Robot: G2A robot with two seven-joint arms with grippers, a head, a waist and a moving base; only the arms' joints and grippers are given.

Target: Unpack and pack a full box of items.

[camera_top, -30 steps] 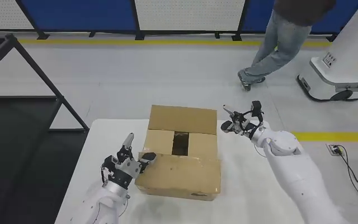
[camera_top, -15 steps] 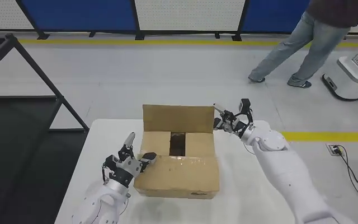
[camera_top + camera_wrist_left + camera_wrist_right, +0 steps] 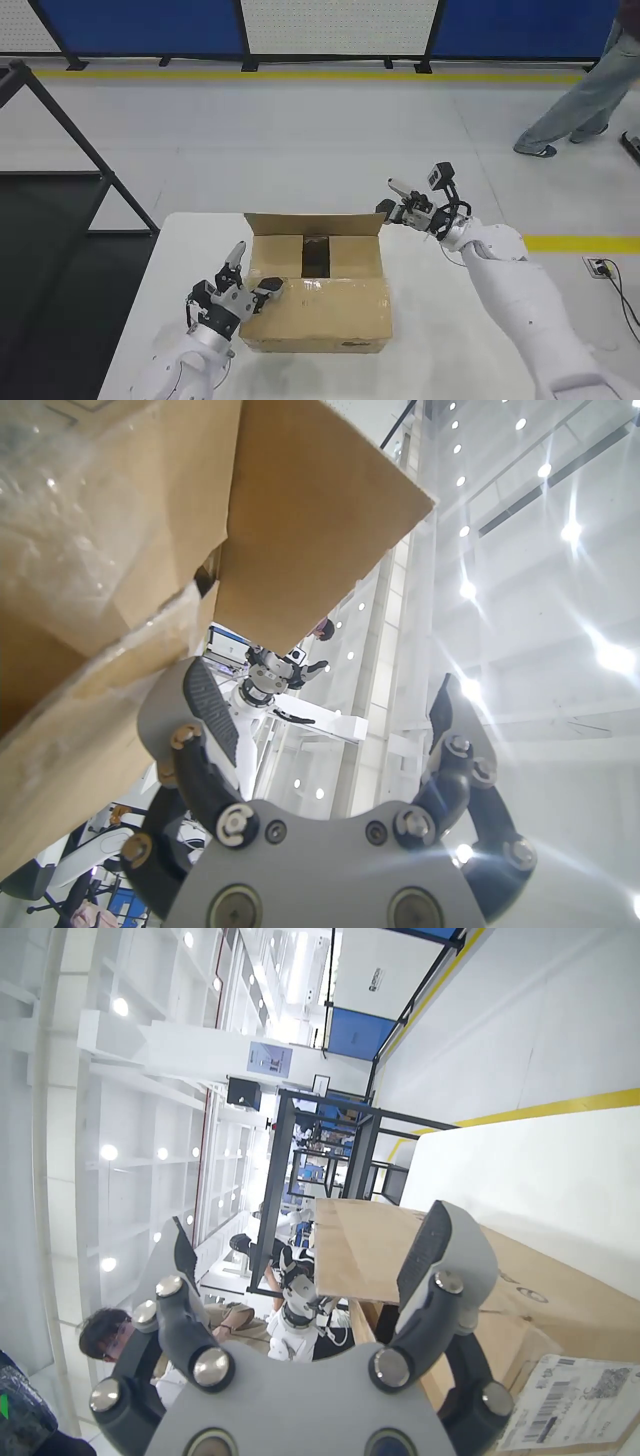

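Cardboard box (image 3: 300,338) in the middle of the white table (image 3: 440,340), square to the robot. Far flap (image 3: 312,224) up, roughly vertical. Near flap (image 3: 325,305) down flat, clear tape (image 3: 330,284) along its edge. Two inner flaps (image 3: 275,256) down too, dark gap (image 3: 317,257) between them. Contents not readable through that gap.

Right jaws spread wide at the far flap's right top corner, gripping nothing. One pad (image 3: 425,1253) just in front of the flap's edge, the other well off it. Can't tell whether either is touching cardboard. Left jaws also wide apart and empty at the box's near-left corner, one pad (image 3: 210,705) just beside the near flap's taped end.

Reads as closing the box: folding the far flap down over the opening.

For doing this step well:
- Push the far flap past vertical and inward, down over the opening. Press near the corner, not mid-panel.
- Use the left pad to keep the near flap down.
- Brace the box with the other arm during the push, given the likely slide on a smooth table.
- Leave the inner flaps folded down, under the outer flaps.
- Keep clear of the shipping label (image 3: 565,1393) on the side wall to avoid snagging.
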